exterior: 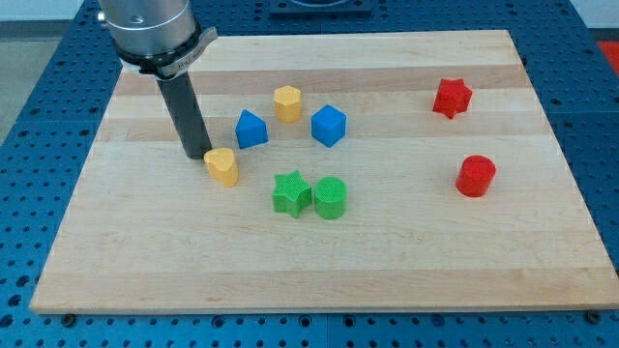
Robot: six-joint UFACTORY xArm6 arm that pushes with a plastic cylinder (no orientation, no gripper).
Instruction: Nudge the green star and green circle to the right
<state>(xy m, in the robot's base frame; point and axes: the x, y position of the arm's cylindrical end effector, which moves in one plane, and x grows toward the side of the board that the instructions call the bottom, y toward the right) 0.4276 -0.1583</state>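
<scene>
1. Green star (290, 192) sits low of centre on the bench (406, 261), with the green circle (330, 197) touching or just beside it on the view's right. Both show a ribbed, printed-looking surface.
2. My tip (197, 155) is down at the bench surface up and to the view's left of the star, well apart from both green blocks.
3. The tool is a plain dark rod under a grey metal collar; no jaws, nothing held.
4. Just beside my tip, on its right and slightly lower, is a yellow block (222, 166), rounded and heart-like. Whether they touch I cannot tell.
5. Above the green pair: blue block (251, 129) with a peaked top, yellow hexagon-like block (287, 102), blue cube (329, 125).
6. View's right: red star (452, 98) near the top, red cylinder (476, 176) lower down, both well apart from the greens.
7. Bench is pale striped wood, resting on a blue perforated base (39, 116). No containers on it.
</scene>
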